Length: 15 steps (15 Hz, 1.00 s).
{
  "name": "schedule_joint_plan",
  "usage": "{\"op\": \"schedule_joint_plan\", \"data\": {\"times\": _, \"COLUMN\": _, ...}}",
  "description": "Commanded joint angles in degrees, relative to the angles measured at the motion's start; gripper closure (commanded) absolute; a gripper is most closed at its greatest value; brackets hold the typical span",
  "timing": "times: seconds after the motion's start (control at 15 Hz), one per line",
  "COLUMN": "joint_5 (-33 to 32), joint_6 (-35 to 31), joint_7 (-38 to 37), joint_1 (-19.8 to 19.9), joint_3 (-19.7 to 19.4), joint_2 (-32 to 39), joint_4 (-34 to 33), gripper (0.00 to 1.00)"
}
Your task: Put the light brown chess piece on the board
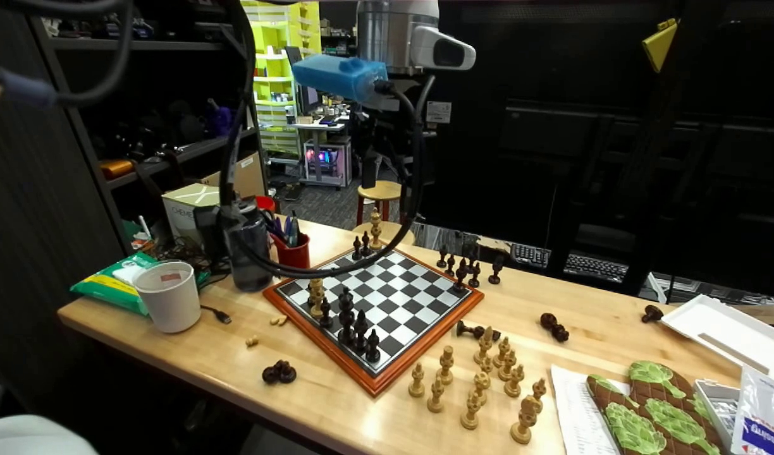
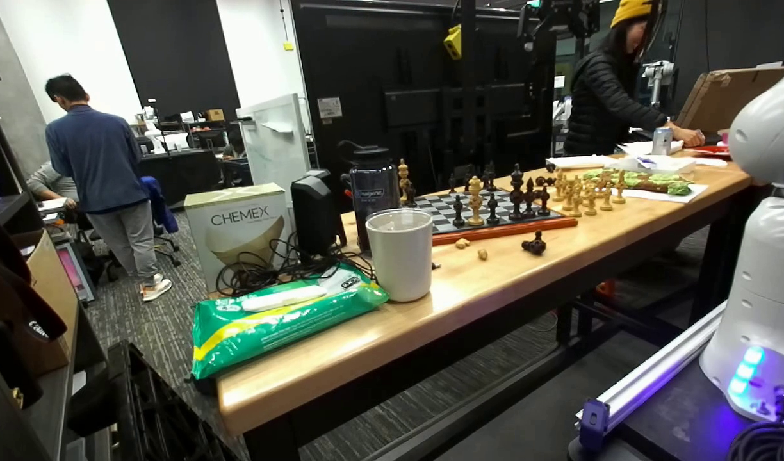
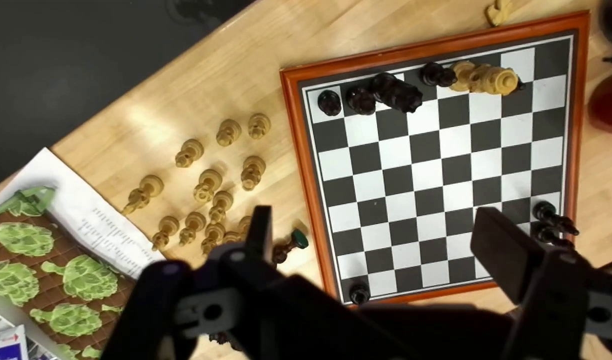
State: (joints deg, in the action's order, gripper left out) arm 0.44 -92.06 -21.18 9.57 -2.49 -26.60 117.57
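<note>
Gripper (image 3: 376, 237) nearest the wrist camera, jaws wide apart, released; in an exterior view it hangs high over the desk (image 1: 336, 401).

Light brown chess piece (image 3: 486, 80), upright, stands on the board (image 3: 428, 175), in line with dark pieces (image 3: 397, 93) along one edge. Other light brown ones are about; which is meant, cannot tell. Second light brown piece (image 1: 375, 230) upright at the board's far corner in an exterior view, just beside two small dark pieces (image 1: 365, 244); exact square unclear. Cluster of light brown pieces (image 1: 446, 365) stands on the desk near the board's frame; between them, one dark piece (image 1: 469, 329) lies tipped over. Small light brown pieces (image 1: 252, 341) lie on the desk outside the edge with that row; upright dark pieces (image 1: 474, 275) stand beyond the opposite side.

Farther out: red cup (image 1: 295, 254) holding pens (image 1: 292, 230), dark bottle (image 1: 248, 265) just beside it, white mug (image 1: 171, 300), green packet (image 1: 112, 284) beside the mug. Toward the other end: oven mitt (image 1: 652, 404), partly over a paper (image 1: 580, 404). Background, in an exterior view: man in blue (image 2: 96, 160), back turned; person in a yellow hat (image 2: 597, 96), head lowered.
</note>
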Motion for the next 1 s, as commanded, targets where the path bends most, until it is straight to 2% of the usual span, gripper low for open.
{"op": "schedule_joint_plan", "data": {"times": 0.0, "joint_5": 0.3, "joint_6": -1.3, "joint_7": -1.6, "joint_1": 1.4, "joint_3": -1.1, "joint_2": -2.4, "joint_4": 2.1, "gripper": 0.00}}
{"op": "schedule_joint_plan", "data": {"times": 0.93, "joint_5": -0.1, "joint_6": -1.1, "joint_7": -3.4, "joint_1": 7.7, "joint_3": -5.7, "joint_2": -7.0, "joint_4": 5.1, "gripper": 0.00}}
